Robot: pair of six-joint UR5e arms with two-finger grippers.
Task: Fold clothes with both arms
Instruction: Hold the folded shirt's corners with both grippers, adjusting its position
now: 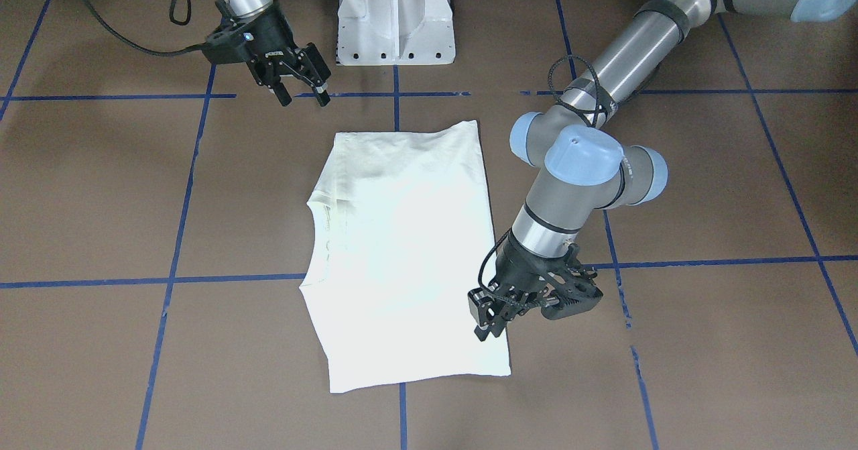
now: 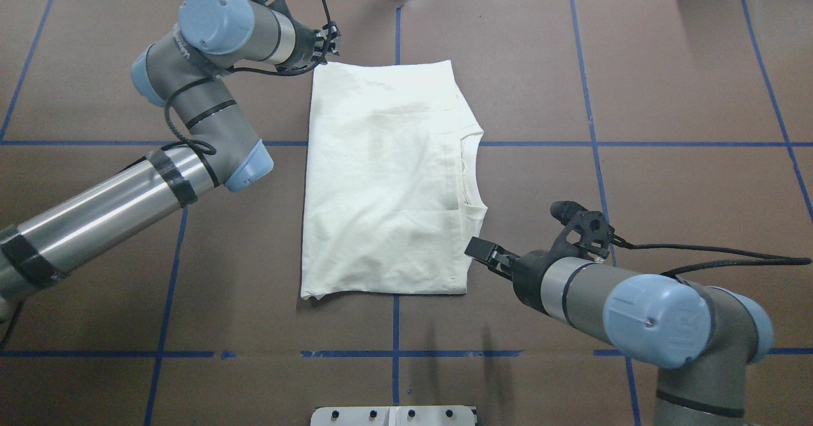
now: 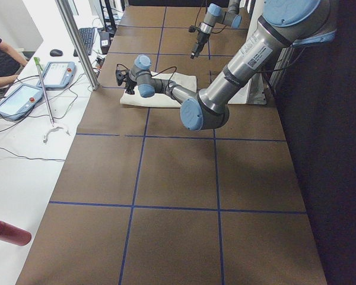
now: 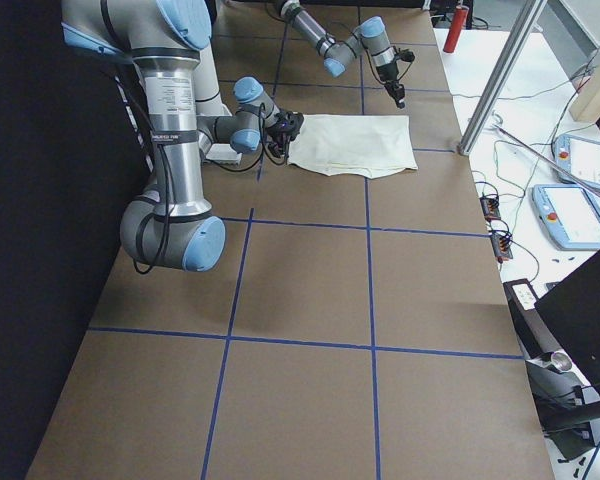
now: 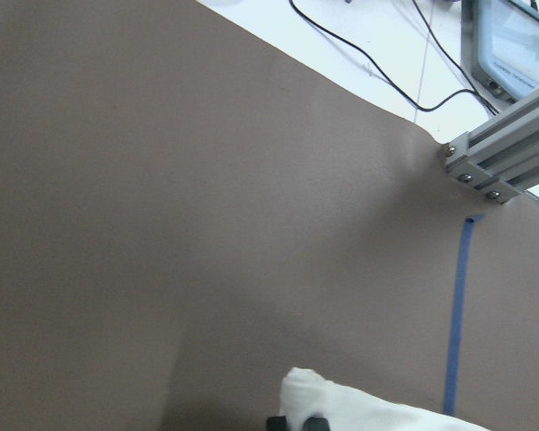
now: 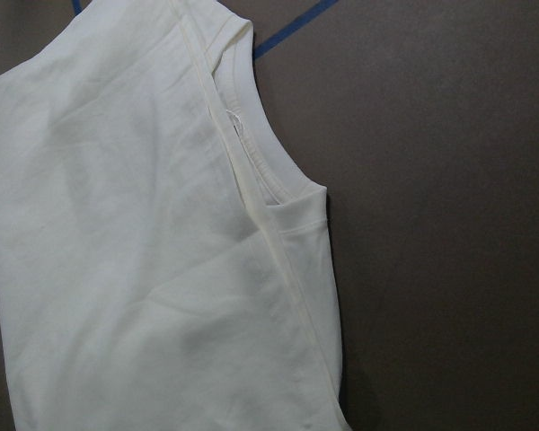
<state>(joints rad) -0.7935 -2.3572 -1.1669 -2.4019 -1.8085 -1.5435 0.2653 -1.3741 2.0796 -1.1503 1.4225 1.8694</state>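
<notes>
The cream-white shirt (image 1: 402, 249) lies flat in the middle of the table, folded into a rectangle with the plain side up (image 2: 381, 178). Its collar faces my right side (image 6: 251, 153). My left gripper (image 1: 484, 329) is above the shirt's far left corner (image 2: 331, 37). Its fingertips (image 5: 296, 424) sit close together above the cloth's corner (image 5: 368, 413), and I cannot tell if cloth is pinched. My right gripper (image 1: 303, 96) is open and empty. It hovers just off the shirt's near shoulder corner (image 2: 477, 248).
The white pedestal base (image 1: 395, 21) stands at the table's near edge. Blue tape lines (image 2: 540, 143) cross the brown table. An aluminium post (image 5: 503, 153) rises at the far edge. Tablets (image 3: 59, 71) and a seated operator are off the far side.
</notes>
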